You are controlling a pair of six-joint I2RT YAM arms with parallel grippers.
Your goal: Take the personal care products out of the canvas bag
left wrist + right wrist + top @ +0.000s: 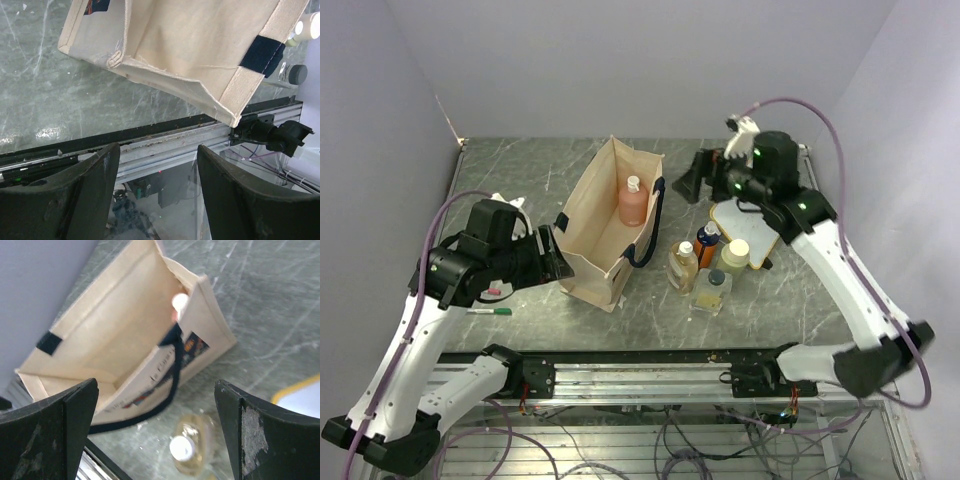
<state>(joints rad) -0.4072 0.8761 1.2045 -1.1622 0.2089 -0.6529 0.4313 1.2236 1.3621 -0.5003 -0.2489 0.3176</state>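
Left gripper (pixel 558 258), jaws spread and empty, was poised high at the near left of the canvas bag (pixel 603 215), which contained the pink bottle (pixel 633 203); right gripper (pixel 688 180), likewise spread, hovered off its far right.

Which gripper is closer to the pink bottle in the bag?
Right. The right gripper hangs open just past the bag's right side, beside the pink bottle. The left gripper, also open, sits outside the bag's near left corner.
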